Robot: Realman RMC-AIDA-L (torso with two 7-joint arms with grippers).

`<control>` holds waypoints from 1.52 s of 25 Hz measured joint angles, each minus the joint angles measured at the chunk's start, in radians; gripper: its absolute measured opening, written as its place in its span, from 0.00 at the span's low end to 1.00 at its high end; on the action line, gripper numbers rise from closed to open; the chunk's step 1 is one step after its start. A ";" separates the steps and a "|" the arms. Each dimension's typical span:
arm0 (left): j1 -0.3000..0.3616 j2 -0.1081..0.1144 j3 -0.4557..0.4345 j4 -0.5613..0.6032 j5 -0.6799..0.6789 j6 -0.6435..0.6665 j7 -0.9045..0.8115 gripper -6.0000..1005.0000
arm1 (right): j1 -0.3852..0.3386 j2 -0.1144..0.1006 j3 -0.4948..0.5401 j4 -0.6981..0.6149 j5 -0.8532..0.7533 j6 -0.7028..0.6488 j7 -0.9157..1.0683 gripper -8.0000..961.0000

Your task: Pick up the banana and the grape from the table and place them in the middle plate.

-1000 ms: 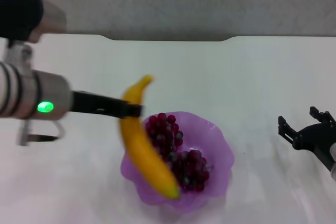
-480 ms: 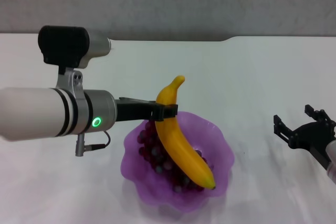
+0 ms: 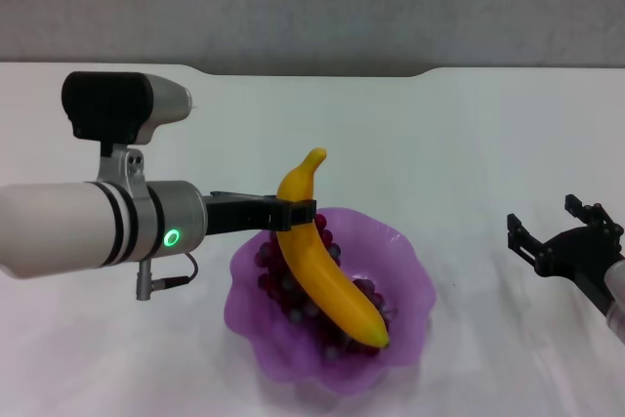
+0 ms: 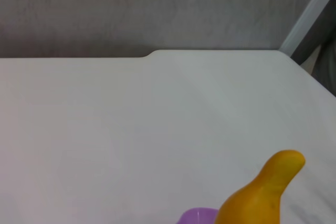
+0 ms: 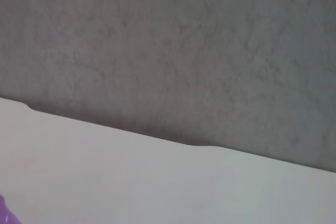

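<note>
My left gripper (image 3: 293, 214) is shut on the upper part of the yellow-orange banana (image 3: 327, 271). The banana slants down over the purple scalloped plate (image 3: 412, 305), its lower end among the dark red-purple grapes (image 3: 285, 290) that lie in the plate. The banana's stem end also shows in the left wrist view (image 4: 265, 192), with a sliver of the plate (image 4: 197, 216) beside it. My right gripper (image 3: 562, 233) is open and empty above the table at the right, apart from the plate.
The white table (image 3: 469, 144) has a notched far edge against a grey wall (image 3: 312, 2). The left forearm (image 3: 88, 227) reaches in from the left well above plate height.
The left gripper swung the banana to the right over the plate, then lowered it slightly and drew it a little left, so its lower end sits deeper in the plate. The right gripper barely moved.
</note>
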 joint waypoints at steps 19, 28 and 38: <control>0.116 0.001 -0.008 -0.134 -0.050 0.025 0.108 0.89 | 0.000 0.000 0.000 -0.006 0.004 0.000 0.000 0.90; 0.300 0.000 0.004 -0.326 -0.072 0.225 0.313 0.89 | 0.000 0.000 0.000 -0.005 0.001 -0.004 0.000 0.90; 0.380 0.004 0.307 -0.099 -0.111 1.046 0.577 0.89 | 0.004 0.000 0.001 -0.001 0.001 -0.013 0.000 0.90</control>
